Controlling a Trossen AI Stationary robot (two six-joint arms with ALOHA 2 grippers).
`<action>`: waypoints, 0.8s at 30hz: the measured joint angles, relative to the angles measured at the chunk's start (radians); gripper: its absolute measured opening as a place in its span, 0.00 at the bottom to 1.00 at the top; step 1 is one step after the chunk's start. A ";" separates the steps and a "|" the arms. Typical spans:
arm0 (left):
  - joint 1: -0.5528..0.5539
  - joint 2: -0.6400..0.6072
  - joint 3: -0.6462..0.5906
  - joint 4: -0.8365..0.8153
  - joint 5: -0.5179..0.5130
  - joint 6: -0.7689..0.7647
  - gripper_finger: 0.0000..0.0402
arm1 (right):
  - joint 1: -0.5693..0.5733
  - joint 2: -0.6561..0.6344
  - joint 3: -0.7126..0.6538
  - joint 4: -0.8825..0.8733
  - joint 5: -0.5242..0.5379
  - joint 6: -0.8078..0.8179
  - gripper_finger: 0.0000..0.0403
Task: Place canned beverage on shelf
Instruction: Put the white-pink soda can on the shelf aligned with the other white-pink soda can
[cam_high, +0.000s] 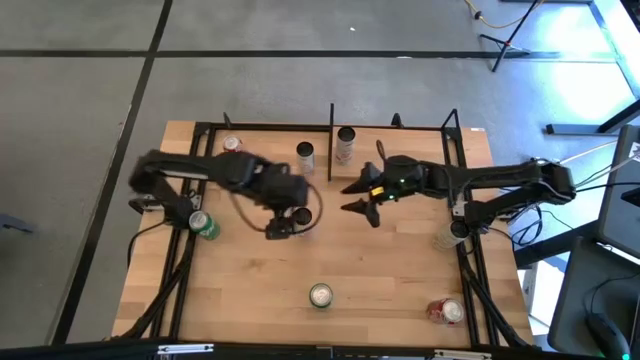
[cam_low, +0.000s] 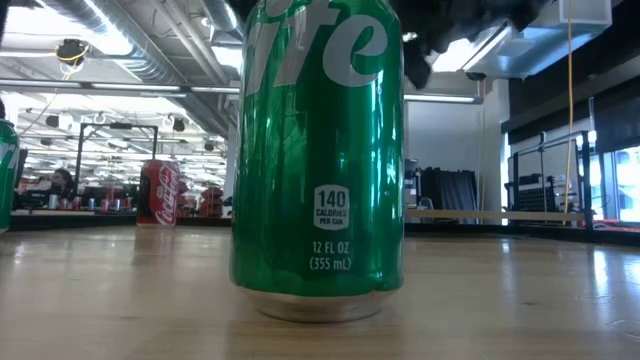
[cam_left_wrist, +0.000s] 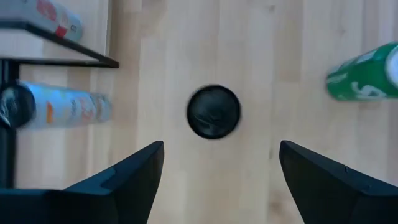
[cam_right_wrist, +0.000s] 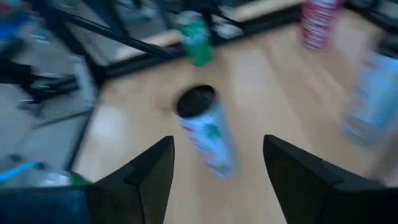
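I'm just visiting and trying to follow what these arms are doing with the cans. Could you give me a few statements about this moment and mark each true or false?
1. The left gripper holds a can. False: its fingers stand open with nothing between them, above a can on the table.
2. A green can stands near the table's left edge. True.
3. The right gripper is shut on a can. False: its fingers are open and empty.
4. A red can sits near the table's front right corner. True.
5. All the cans are lined up at the back of the table. False: one can stands alone near the front middle, and others sit at the sides.
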 joint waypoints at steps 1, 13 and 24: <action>-0.014 -0.046 -0.063 0.036 -0.012 -0.040 0.76 | 0.000 0.021 0.000 0.047 -0.043 -0.001 0.58; -0.142 -0.371 -0.775 0.680 -0.118 -0.443 0.76 | 0.000 0.233 0.162 0.042 -0.117 -0.133 0.81; -0.145 -0.321 -1.001 0.964 -0.308 -0.524 0.76 | 0.000 0.487 0.446 -0.159 -0.098 -0.257 0.84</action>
